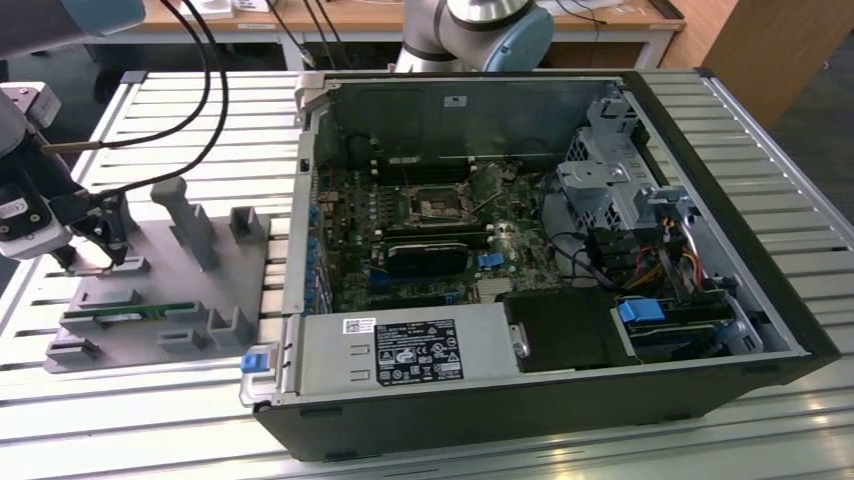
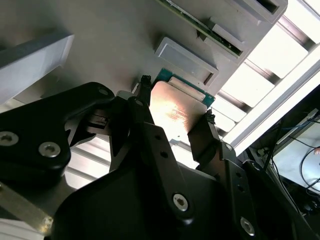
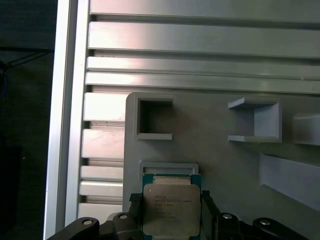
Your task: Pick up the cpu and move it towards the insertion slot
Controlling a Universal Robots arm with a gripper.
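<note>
"Holding anything, was the gripper (image 1: 104,255)?"

"It was. Its fingers (image 3: 136,210) were drawn in to the width of the cpu (image 3: 171,207) and pressed against two opposite edges of it, one on each side. The silvery top faced up between them."

"Where was that?"

"At the exterior view's left, low over the grey fixture (image 1: 174,290) on the slatted table (image 1: 160,420), by the fixture's left edge. In both wrist views the chip's green rim lay right against a raised grey lip of the fixture. Whether the chip had left the fixture's surface, I could not tell."

"And the slot?"

"The slot (image 1: 437,205) sat on the board inside the open case (image 1: 534,420), well to the right of the gripper. It was a shiny frame around a dark centre. The fixture's upright posts and the case's left wall stood between the two."

"Anything else on the fixture?"

"A memory stick (image 1: 114,313) lay in a holder towards the fixture's near left corner, nearer than the gripper and apart from it."
</note>
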